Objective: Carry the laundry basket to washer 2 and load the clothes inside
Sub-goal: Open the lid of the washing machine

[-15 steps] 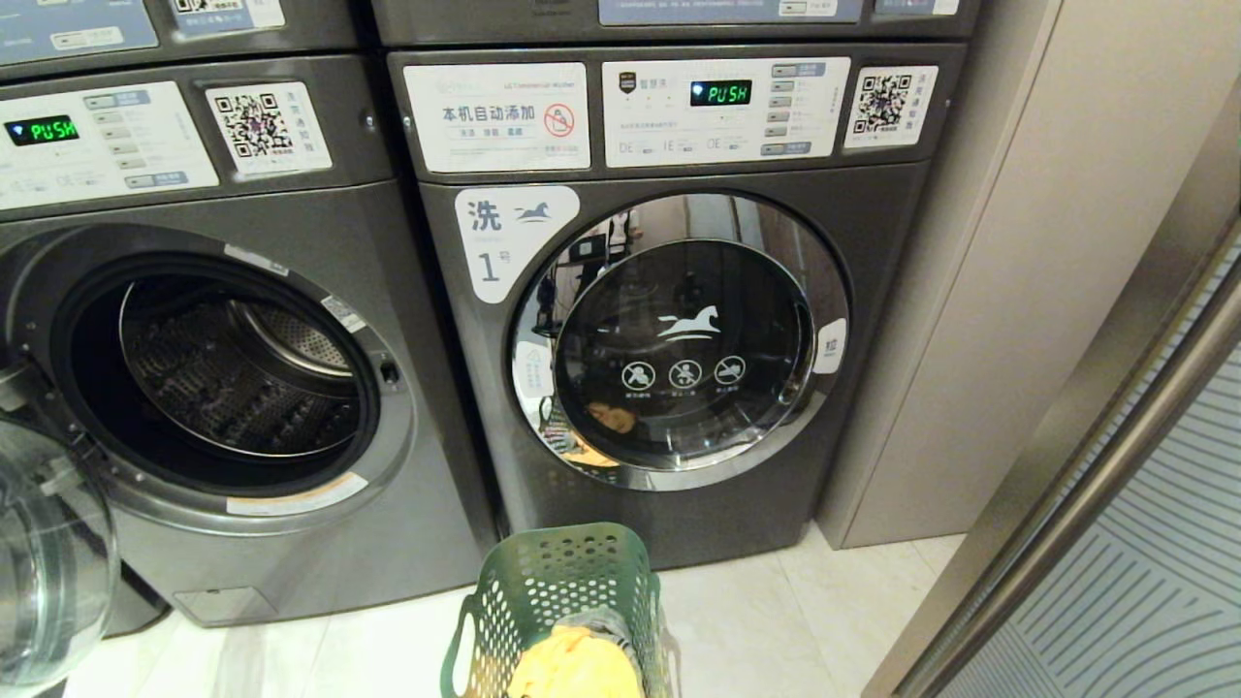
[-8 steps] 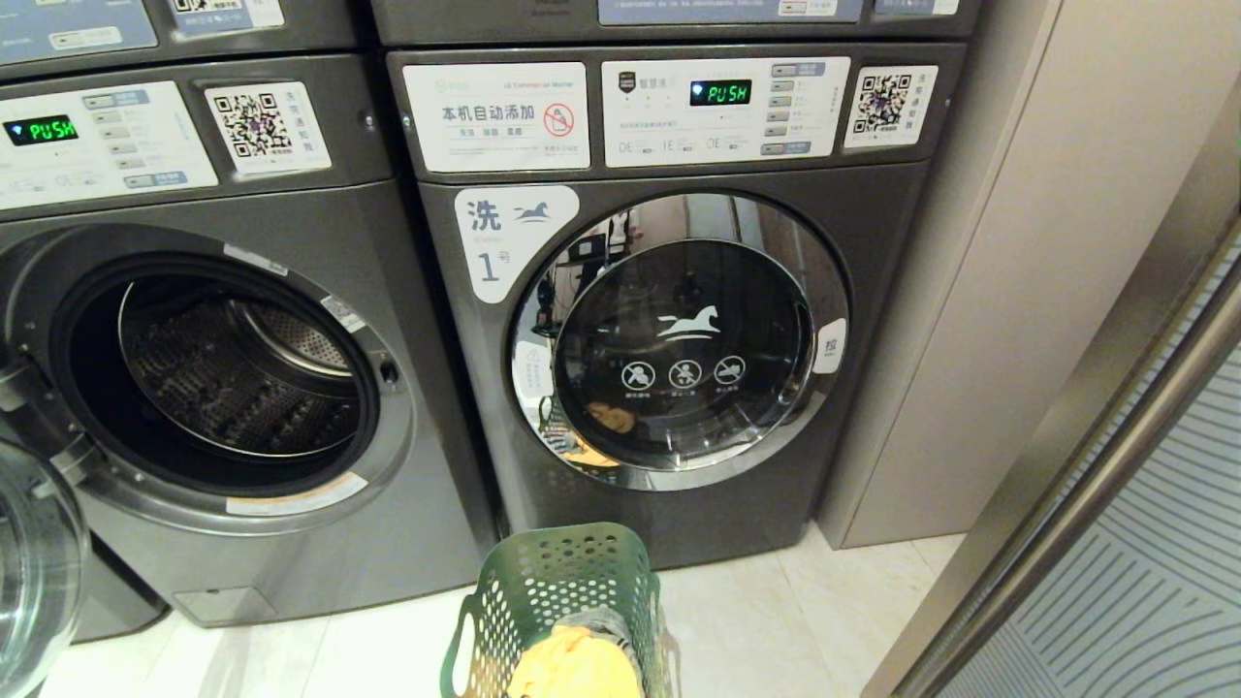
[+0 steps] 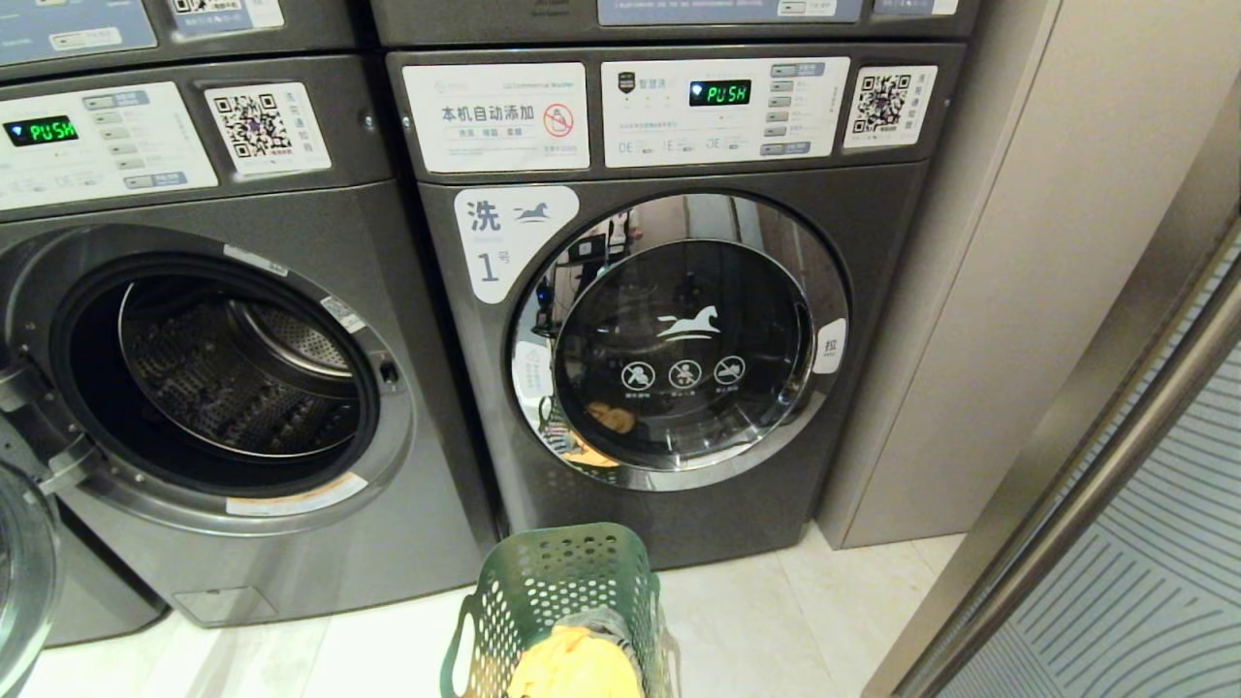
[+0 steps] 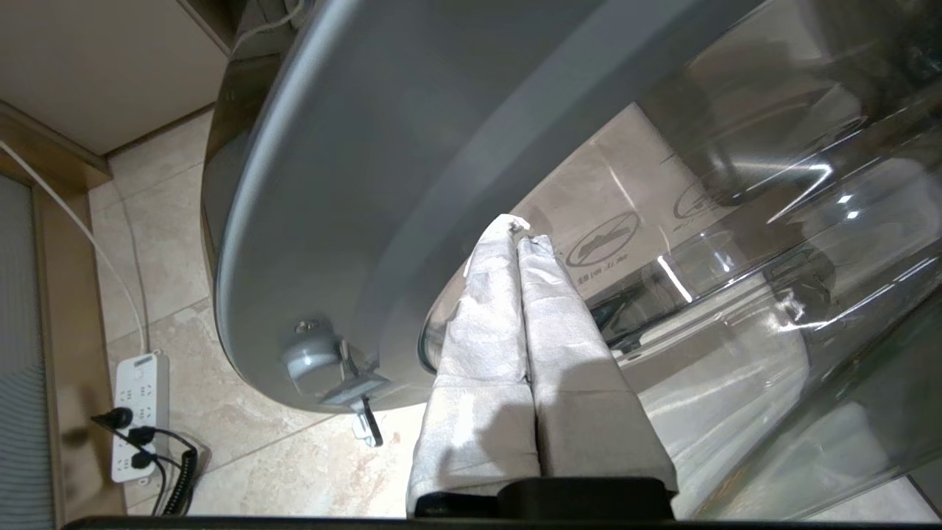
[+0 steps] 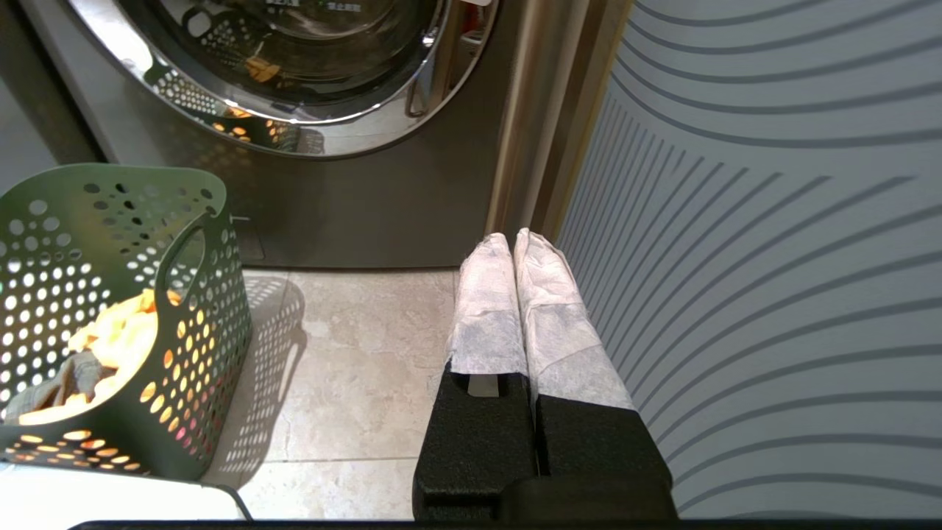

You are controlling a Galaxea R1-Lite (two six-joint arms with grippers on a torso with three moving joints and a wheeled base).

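White fabric wraps both fingers of the left gripper (image 4: 521, 230), which are pressed together with nothing between them. Their tips lie against the inner face of a washer's open door (image 4: 353, 184), where its grey rim meets the clear glass bowl (image 4: 773, 243). The door's latch (image 4: 346, 379) sticks out of the rim close to the fingers, and below it on the tiled floor (image 4: 221, 383) lies a white power strip (image 4: 136, 412) with black plugs in it.

In the head view only an edge of this door (image 3: 24, 572) shows at the far left, swung out from the open washer (image 3: 320, 572), whose steel drum (image 3: 238, 378) is bare; its number label cannot be seen.

The right gripper (image 5: 513, 239) hangs low over the floor, its wrapped fingers also closed on nothing, beside a grey panel with curved stripes (image 5: 773, 221).

The laundry basket (image 3: 567, 572), dark green and full of round holes, stands on the floor in front of the washer labelled 1 (image 3: 669, 339), whose chrome-rimmed door is shut. It holds yellow clothes (image 3: 572, 664) and a grey garment (image 3: 606, 620). Both control panels show a green "PUSH".
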